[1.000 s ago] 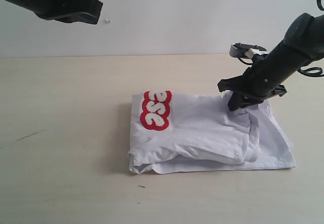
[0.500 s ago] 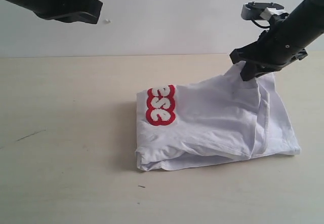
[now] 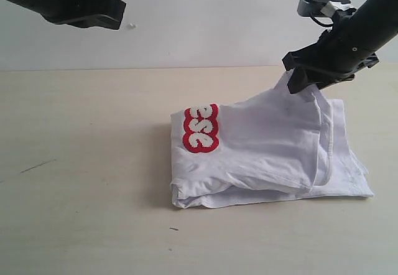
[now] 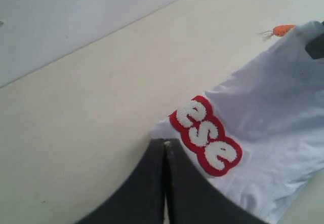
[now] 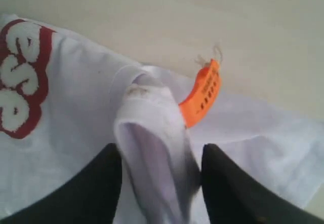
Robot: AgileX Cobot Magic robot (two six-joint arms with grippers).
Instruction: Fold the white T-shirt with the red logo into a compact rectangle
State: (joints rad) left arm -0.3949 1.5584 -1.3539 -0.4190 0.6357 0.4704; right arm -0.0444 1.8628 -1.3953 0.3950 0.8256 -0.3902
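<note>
The white T-shirt (image 3: 267, 157) lies folded in several layers on the table, with the end of the red logo (image 3: 201, 127) showing "ese" on its top left. My right gripper (image 3: 298, 83) is about half open around a bunched fold of the shirt at its far right corner and holds it lifted like a tent. In the right wrist view the fold (image 5: 157, 148) fills the gap between the fingers (image 5: 109, 183), next to the orange neck tag (image 5: 202, 92). My left gripper (image 3: 118, 12) hangs shut and empty, high at the upper left, away from the shirt.
The shirt rests on a pale wooden table (image 3: 81, 163) backed by a white wall (image 3: 199, 20). A dark scratch (image 3: 37, 165) marks the table at the left, and a small dark speck (image 3: 173, 228) lies in front of the shirt.
My right gripper has risen from the shirt's surface, pulling the far right corner up with it. The whole shirt has slid slightly right. The left arm has not moved.
</note>
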